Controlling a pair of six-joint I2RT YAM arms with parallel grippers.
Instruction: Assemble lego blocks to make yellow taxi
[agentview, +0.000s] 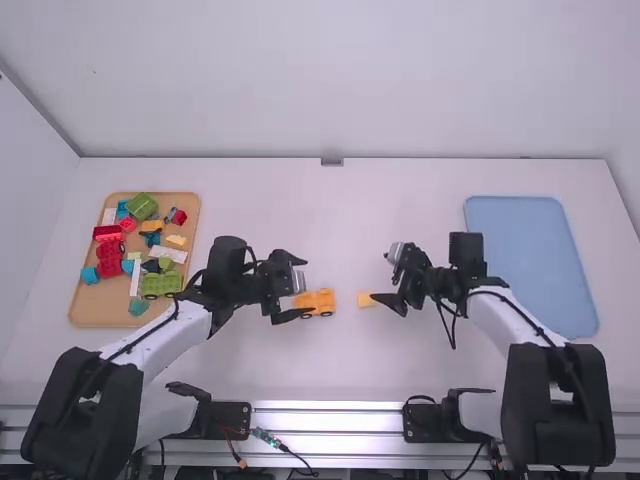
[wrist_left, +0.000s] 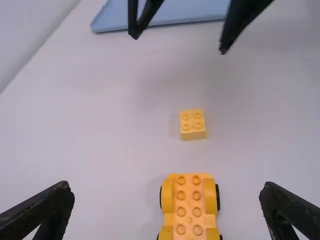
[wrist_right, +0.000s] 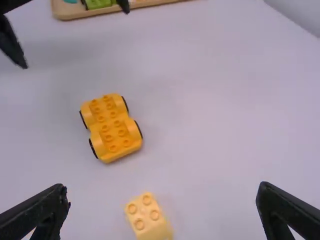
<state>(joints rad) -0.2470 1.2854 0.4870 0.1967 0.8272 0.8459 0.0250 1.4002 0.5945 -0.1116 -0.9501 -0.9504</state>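
Time to build: with left hand (wrist_left: 167, 189) and right hand (wrist_right: 164, 189) open, pinch block (wrist_right: 149, 220) near car (wrist_right: 111, 127), press on top.

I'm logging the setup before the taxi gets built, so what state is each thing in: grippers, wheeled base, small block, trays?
Left gripper, open
Right gripper, open
Wheeled base, on its wheels, studs up, nothing attached on top
Small yellow block, loose on the table, studs up, apart from the base
Tan tray, flat, holding mixed blocks
Blue tray, lying flat
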